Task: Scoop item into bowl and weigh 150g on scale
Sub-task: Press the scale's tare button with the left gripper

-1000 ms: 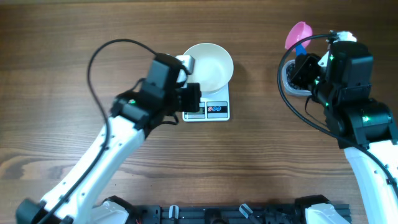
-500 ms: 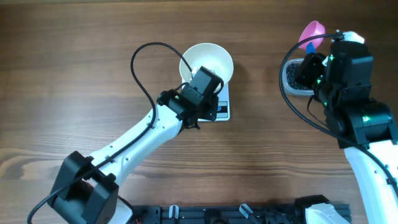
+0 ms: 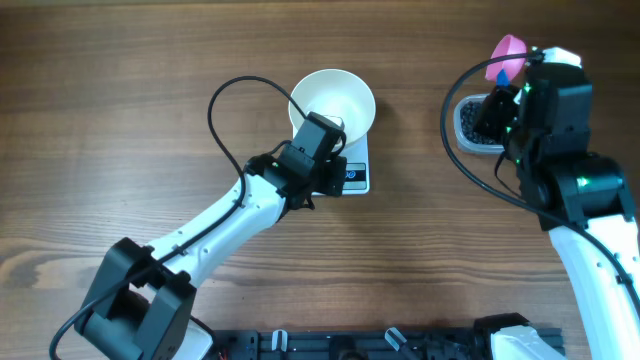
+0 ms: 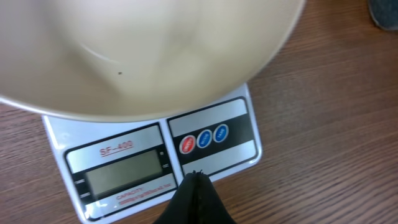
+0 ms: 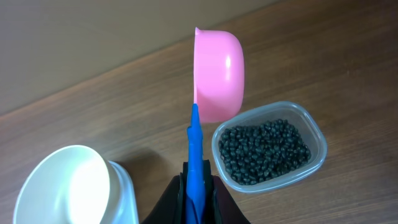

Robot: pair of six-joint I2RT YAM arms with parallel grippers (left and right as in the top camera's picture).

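The white bowl [image 4: 143, 56] sat on the scale [image 4: 214, 134]. The left gripper [image 4: 197, 177], fingers pressed together and holding nothing, pointed at the scale's front edge just below the buttons [image 4: 204, 139]. The right gripper [image 5: 196, 182] was clamped on the blue handle of a pink scoop [image 5: 217, 68] raised on its side. The black beans [image 5: 264, 149] lay in a clear tub [image 5: 318, 138] beside it, well apart from the bowl.
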